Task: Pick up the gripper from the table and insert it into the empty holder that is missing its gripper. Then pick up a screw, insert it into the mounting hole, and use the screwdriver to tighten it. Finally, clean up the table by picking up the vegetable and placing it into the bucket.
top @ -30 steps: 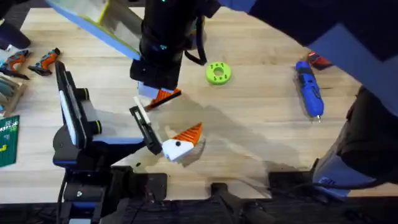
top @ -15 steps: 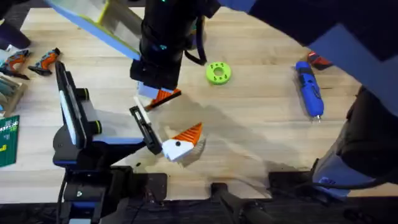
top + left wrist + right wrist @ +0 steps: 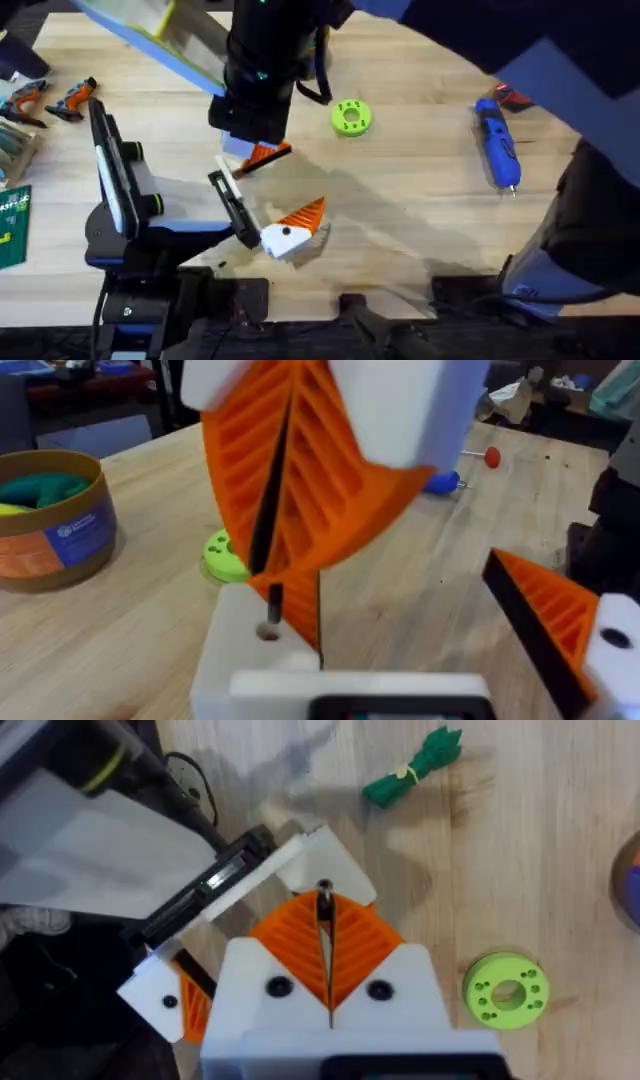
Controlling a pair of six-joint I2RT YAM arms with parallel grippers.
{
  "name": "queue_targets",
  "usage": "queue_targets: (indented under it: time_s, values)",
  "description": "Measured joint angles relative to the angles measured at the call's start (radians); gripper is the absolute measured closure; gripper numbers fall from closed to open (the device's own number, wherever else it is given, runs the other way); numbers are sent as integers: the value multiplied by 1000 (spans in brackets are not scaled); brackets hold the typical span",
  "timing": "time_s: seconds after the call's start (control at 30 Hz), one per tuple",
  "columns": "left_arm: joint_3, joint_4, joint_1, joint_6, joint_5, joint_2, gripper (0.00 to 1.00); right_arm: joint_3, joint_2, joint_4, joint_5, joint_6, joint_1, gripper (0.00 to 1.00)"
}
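My right gripper (image 3: pixel 258 155) reaches across the table and is shut on a thin dark screw (image 3: pixel 325 908). In the left wrist view the screw (image 3: pixel 272 595) hangs just above the mounting hole (image 3: pixel 268 632) of the white holder (image 3: pixel 245 660). That holder (image 3: pixel 223 182) is one finger of my left gripper (image 3: pixel 265 195), which stands open. Its other finger carries an orange tip (image 3: pixel 305 213). The small orange gripper sits in the holder. The green vegetable (image 3: pixel 412 765) lies beyond the holder. The blue screwdriver (image 3: pixel 498 145) lies at the far right. The bucket (image 3: pixel 50 510) stands to one side.
A lime-green disc with holes (image 3: pixel 350 117) lies just right of the right gripper. A red-handled tool (image 3: pixel 512 97) rests by the screwdriver. Spare orange parts (image 3: pixel 50 98) and a green card (image 3: pixel 10 225) sit at the left edge. Bare wood lies between the disc and the screwdriver.
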Motion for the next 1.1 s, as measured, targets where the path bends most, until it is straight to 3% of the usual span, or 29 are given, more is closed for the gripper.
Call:
queue_targets:
  time_s: [1.1]
  values:
    - [0,0,0,-1,0,0,15,0,27,-2,12,0,0,995]
